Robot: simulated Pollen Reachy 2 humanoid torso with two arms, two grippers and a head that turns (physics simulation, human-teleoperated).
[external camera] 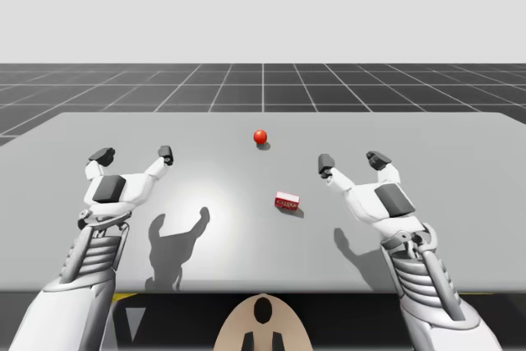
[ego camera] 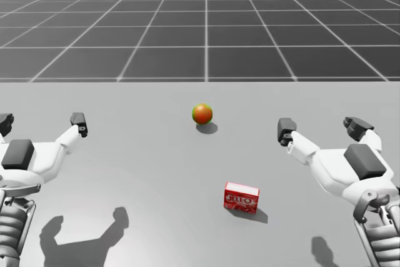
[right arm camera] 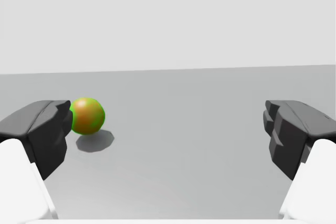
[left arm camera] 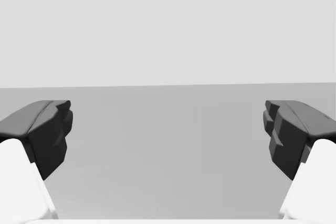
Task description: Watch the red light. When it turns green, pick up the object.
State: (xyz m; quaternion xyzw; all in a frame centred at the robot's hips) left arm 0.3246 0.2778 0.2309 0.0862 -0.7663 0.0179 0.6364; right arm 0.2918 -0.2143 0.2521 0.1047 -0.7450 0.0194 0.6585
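Left gripper: fingers spread wide, empty, hovering over the left of the table. Right gripper: same spread, empty, over the right side. Small red box stands on edge between my arms, nearer the right gripper, untouched. Light ball sits beyond the box; red in high view, orange tinged green in head view.
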